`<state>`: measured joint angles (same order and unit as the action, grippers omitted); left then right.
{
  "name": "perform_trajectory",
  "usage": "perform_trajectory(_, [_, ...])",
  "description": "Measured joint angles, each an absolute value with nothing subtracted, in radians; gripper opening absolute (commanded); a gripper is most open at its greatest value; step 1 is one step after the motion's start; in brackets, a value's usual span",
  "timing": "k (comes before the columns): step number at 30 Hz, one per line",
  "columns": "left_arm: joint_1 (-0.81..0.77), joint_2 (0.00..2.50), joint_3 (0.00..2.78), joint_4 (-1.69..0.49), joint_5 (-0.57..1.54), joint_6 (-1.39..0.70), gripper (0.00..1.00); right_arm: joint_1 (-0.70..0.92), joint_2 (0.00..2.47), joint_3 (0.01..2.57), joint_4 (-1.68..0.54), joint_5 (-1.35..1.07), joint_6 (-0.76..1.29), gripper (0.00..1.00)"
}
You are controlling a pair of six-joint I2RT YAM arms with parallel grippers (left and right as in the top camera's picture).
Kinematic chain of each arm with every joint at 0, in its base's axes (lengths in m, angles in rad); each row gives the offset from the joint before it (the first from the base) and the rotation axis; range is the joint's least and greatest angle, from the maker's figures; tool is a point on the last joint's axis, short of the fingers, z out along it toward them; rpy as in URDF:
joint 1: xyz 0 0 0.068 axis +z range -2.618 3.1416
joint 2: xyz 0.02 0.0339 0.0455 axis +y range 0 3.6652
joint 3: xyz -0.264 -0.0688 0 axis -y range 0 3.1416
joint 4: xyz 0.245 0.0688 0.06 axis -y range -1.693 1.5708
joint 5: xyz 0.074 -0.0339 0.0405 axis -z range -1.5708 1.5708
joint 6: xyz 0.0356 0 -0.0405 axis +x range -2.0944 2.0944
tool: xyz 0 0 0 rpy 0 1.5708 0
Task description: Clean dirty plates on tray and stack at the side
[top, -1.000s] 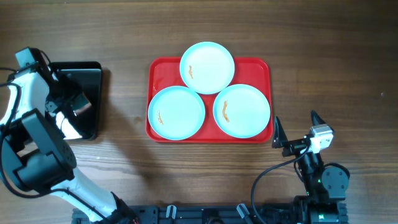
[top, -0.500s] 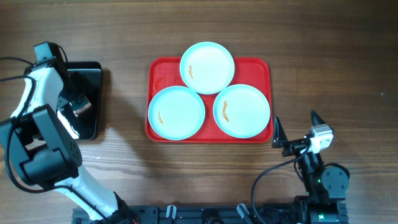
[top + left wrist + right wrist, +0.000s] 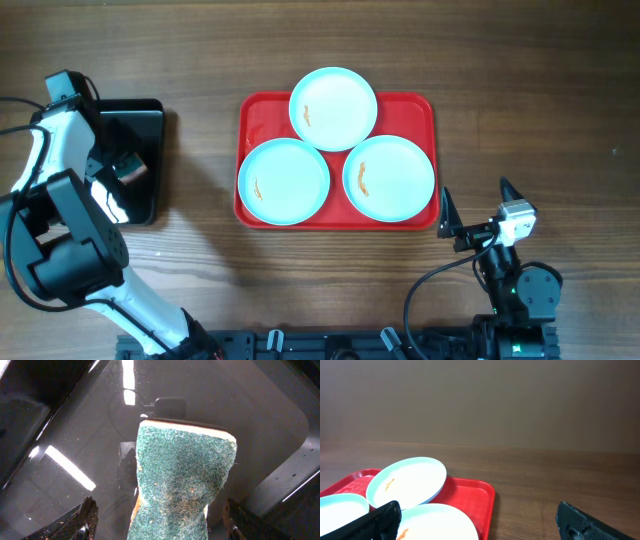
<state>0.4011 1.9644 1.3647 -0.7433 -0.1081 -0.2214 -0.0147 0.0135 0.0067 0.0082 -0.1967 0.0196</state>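
Observation:
Three pale mint plates lie on the red tray (image 3: 262, 115): a back plate (image 3: 333, 108), a front left plate (image 3: 284, 181) and a front right plate (image 3: 389, 177). Each has a small orange-brown smear. My left gripper (image 3: 122, 166) is over the black tray (image 3: 145, 115). In the left wrist view it (image 3: 162, 522) is open, with a green scouring sponge (image 3: 182, 470) lying between its fingers, a gap on each side. My right gripper (image 3: 473, 187) is open and empty, just off the red tray's front right corner. The right wrist view shows it (image 3: 477, 510) facing past the plates (image 3: 407, 482).
The glossy black tray (image 3: 75, 435) stands to the left of the red tray, with bare wood between them. The red tray's rim (image 3: 475, 492) lies close to the left of my right gripper. Bare wooden table lies to the right of and behind the red tray.
My left arm has shifted a little over the black tray and its upper part has swung toward the back. The plates, the red tray and the right arm have not moved.

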Motion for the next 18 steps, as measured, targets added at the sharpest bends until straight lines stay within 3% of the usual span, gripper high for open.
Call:
perform_trajectory(12, [0.401, 1.984, 1.319, -0.696, -0.096, -0.221, 0.76, -0.015, 0.014, 0.007, 0.008, -0.197, 0.020, 1.00])
perform_trajectory(18, [0.401, 1.984, 1.318, -0.673, -0.096, -0.222, 0.66, -0.015, 0.014, 0.007, 0.008, -0.197, 0.020, 1.00])
